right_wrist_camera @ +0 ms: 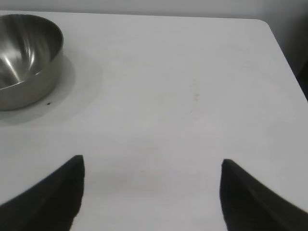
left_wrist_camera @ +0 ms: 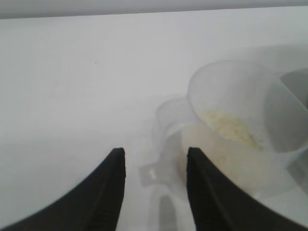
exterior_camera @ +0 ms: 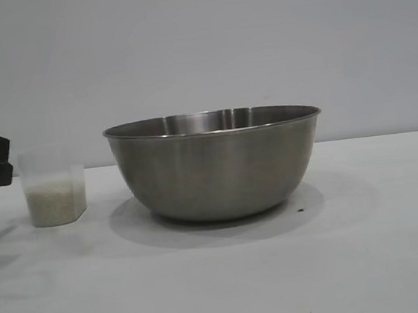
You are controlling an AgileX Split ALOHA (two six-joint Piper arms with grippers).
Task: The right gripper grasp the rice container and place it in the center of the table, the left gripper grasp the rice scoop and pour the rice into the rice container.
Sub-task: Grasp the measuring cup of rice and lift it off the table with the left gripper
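Observation:
The rice container (exterior_camera: pixel 217 172), a wide steel bowl, stands upright in the middle of the white table (exterior_camera: pixel 296 274). The rice scoop (exterior_camera: pixel 53 186), a clear plastic cup holding white rice (exterior_camera: pixel 52 203), stands left of it. My left gripper (exterior_camera: pixel 6 158) is at the scoop's left side. In the left wrist view the left gripper (left_wrist_camera: pixel 155 153) is open, its fingers just short of the scoop's left side, with the rice (left_wrist_camera: pixel 227 126) showing inside the scoop (left_wrist_camera: pixel 226 82). My right gripper (right_wrist_camera: pixel 153 162) is open over bare table, away from the bowl (right_wrist_camera: pixel 26 53).
A small dark speck (exterior_camera: pixel 300 210) lies on the table by the bowl's right side. The table's rounded corner and edge (right_wrist_camera: pixel 281 45) show in the right wrist view. A plain grey wall stands behind the table.

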